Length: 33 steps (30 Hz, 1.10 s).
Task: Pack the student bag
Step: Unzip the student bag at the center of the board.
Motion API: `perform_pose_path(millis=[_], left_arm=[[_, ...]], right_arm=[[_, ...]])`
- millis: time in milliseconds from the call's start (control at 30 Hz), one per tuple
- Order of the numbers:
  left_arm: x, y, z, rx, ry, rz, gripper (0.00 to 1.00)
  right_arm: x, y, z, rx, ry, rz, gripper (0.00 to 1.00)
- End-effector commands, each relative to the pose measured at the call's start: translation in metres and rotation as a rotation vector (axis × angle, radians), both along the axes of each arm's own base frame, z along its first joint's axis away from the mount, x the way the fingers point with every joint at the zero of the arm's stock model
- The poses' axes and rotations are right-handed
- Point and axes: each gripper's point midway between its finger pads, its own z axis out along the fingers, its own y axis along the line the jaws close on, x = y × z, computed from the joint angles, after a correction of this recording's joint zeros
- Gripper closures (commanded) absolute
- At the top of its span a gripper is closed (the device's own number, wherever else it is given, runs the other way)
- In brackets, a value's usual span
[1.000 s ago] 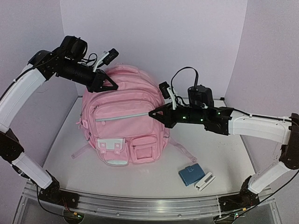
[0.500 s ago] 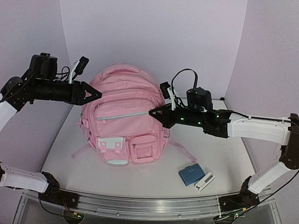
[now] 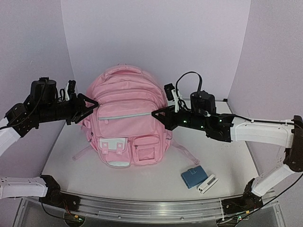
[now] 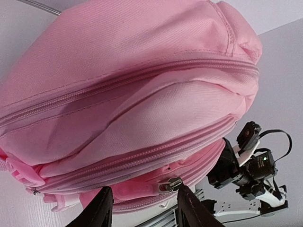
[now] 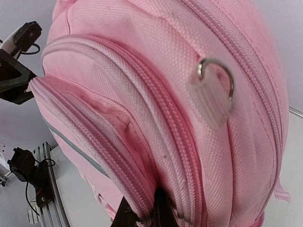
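Bag (image 3: pixel 125 118) upright mid-bench (image 3: pixel 213 156), nearer back edge; left gripper (image 3: pixel 93 106) partly open at bag's left flank, holding nothing, zip pull (image 4: pixel 170 185) just ahead of its fingers; right gripper (image 3: pixel 154 114) pinched shut on bag's right-side zip seam.

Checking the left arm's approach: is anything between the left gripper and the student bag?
Nothing visible. The left gripper stands open close beside the student bag, a zipper pull showing between its fingers.
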Motion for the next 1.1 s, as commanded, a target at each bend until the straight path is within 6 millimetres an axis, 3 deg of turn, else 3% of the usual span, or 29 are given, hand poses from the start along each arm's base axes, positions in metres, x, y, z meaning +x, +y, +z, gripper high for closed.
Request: perform_pose_path(millis=[0, 567, 767, 1067], left_arm=[[0.015, 0.007, 0.022, -0.137, -0.027, 0.116, 0.52], [0.020, -0.002, -0.001, -0.261, 0.073, 0.140, 0.54], [0.024, 0.005, 0.001, -0.292, 0.043, 0.188, 0.68], [0.032, 0.008, 0.005, -0.284, 0.015, 0.223, 0.80]], right_arm=[[0.004, -0.011, 0.035, 0.095, -0.049, -0.056, 1.00], [0.003, -0.009, 0.036, 0.101, -0.053, -0.046, 1.00], [0.002, -0.010, 0.036, 0.104, -0.053, -0.045, 1.00], [-0.001, -0.008, 0.036, 0.106, -0.054, -0.026, 1.00]])
